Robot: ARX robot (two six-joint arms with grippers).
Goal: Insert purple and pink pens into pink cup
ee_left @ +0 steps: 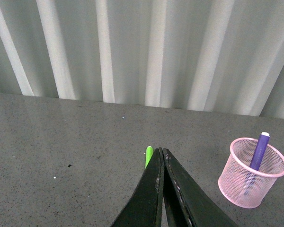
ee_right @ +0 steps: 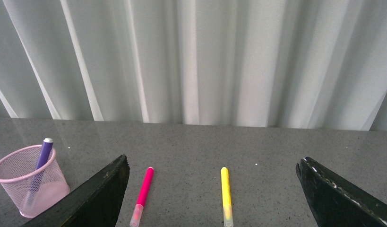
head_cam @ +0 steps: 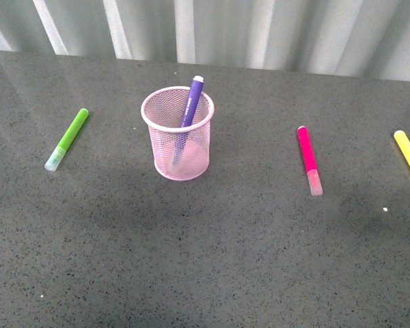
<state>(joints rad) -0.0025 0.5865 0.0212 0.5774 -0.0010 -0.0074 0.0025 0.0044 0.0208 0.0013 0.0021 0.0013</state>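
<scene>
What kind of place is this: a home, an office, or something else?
Probably a staged test bench, not a lived-in room: a dark speckled tabletop, a plain white pleated curtain behind it, and little more than a pink cup holding a purple pen.

Right gripper (ee_right: 212,161) is spread wide open, with one black finger (ee_right: 94,194) at each edge of the shot and nothing held. Two pens lie flat on the speckled grey table (ee_right: 267,156) in the gap: the pink pen (ee_right: 143,193), just beside one finger, and the yellow marker (ee_right: 225,191), near mid-gap, roughly parallel, clear caps toward the camera. Past the pink pen's finger, the pink cup (ee_right: 12,189) stands upright with the purple pen (ee_right: 42,158) leaning inside, tip poking over the rim. Pale pleated curtain (ee_right: 196,61) behind.
</scene>
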